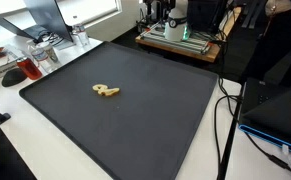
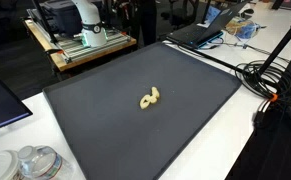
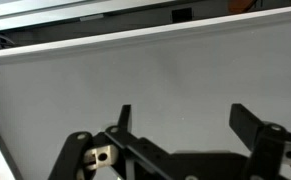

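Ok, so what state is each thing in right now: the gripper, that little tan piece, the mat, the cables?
gripper: open, nothing between its fingers, over the mat.
tan piece: lying on the mat, nothing touching it.
mat: spread flat on the table.
cables: lying loose beside the mat.

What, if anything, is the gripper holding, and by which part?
Nothing is held. The gripper is open, its fingers apart over bare mat; the tan piece lies alone on the mat.
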You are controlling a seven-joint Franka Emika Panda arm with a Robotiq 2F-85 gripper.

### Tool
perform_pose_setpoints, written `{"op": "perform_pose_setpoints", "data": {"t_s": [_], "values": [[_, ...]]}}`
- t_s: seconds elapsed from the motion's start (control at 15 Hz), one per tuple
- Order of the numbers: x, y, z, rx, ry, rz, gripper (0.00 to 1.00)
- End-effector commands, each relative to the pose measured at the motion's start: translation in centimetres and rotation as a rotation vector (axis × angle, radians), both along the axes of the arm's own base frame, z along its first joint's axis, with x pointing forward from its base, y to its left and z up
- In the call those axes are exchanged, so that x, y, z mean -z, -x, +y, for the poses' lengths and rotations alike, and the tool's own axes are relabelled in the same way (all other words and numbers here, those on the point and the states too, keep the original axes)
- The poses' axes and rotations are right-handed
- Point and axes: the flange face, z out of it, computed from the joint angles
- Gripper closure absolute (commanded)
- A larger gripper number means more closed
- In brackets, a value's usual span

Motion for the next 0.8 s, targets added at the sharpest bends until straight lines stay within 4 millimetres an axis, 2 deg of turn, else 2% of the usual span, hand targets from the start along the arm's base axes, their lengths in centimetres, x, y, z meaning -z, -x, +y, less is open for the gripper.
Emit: {"op": "perform_pose_setpoints", "data": {"t_s": [0.0, 0.47, 0.73], "values": [[0.0, 0.0, 0.0, 0.000, 0.000, 0.002, 0.00], [0.1, 0.0, 0.0, 0.000, 0.000, 0.004, 0.00], [-1.2, -3.7, 2.5, 0.161, -0.069, 0.005, 0.00]]}}
